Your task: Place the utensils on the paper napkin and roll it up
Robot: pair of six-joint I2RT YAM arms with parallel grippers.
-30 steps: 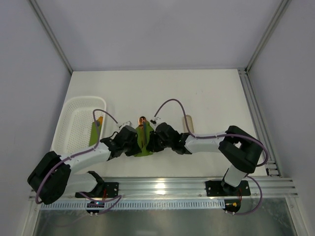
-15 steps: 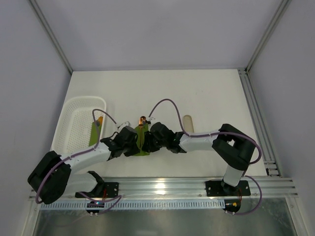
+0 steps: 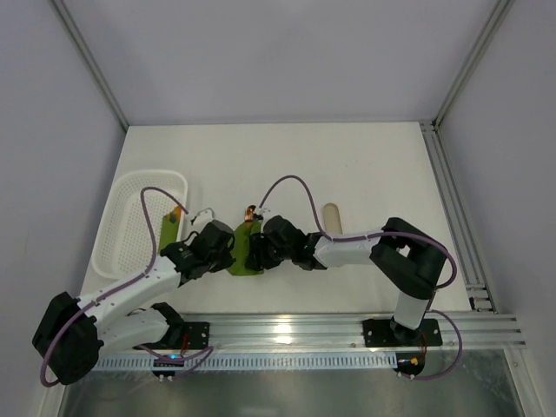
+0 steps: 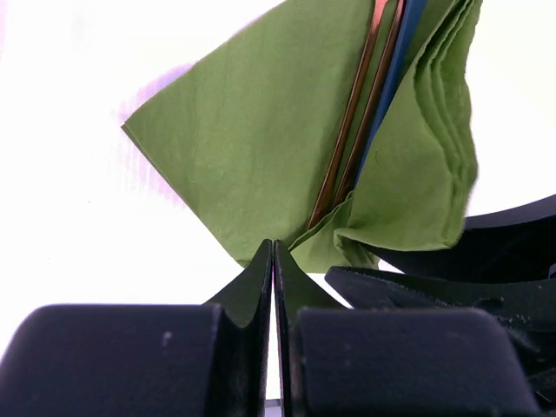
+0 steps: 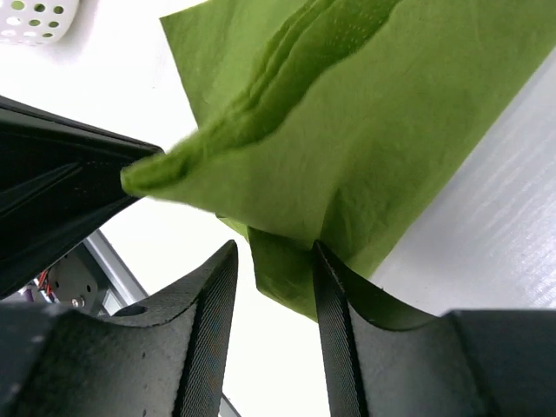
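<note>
Nope, no readable text, label, brand or number in any view. Paper napkin (image 4: 261, 148) plain green, no print. White basket (image 3: 122, 195) unmarked too. Nothing legible on table or frame.

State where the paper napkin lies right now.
In the top view, the paper napkin lies between the left gripper and the right gripper, right of the white basket.

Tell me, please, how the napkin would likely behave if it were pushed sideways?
Probably floppy: the napkin creases and bulges at its folded layers. It likely slides or crumples rather than keeps shape, while the utensils inside should stay stiff.
</note>
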